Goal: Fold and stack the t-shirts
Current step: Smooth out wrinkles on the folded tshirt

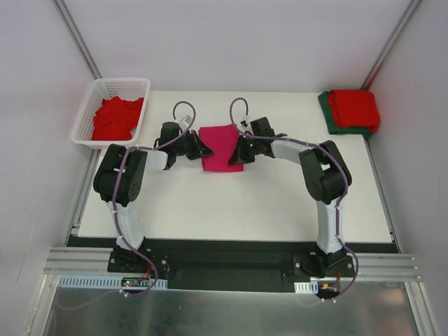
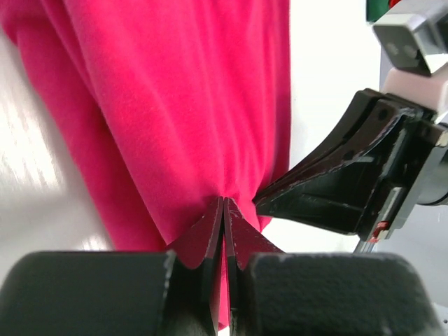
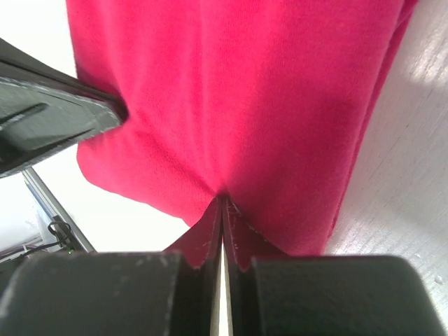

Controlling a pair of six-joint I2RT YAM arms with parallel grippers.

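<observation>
The magenta-pink t-shirt (image 1: 218, 143) lies folded into a small rectangle in the middle of the white table. My left gripper (image 1: 207, 149) is shut on its left edge and my right gripper (image 1: 234, 158) is shut on its right edge. In the left wrist view the gripper (image 2: 224, 204) pinches the pink cloth (image 2: 175, 105), with cloth between the jaws. In the right wrist view the gripper (image 3: 222, 200) pinches the cloth (image 3: 245, 91) at its tips. A folded red t-shirt (image 1: 354, 107) lies on a folded dark green one (image 1: 327, 112) at the back right.
A white lattice basket (image 1: 142, 86) at the back left holds crumpled red t-shirts (image 1: 115, 117). The right arm's black fingers (image 2: 329, 189) show in the left wrist view. The left arm's finger (image 3: 49, 122) shows in the right wrist view. White walls enclose the table.
</observation>
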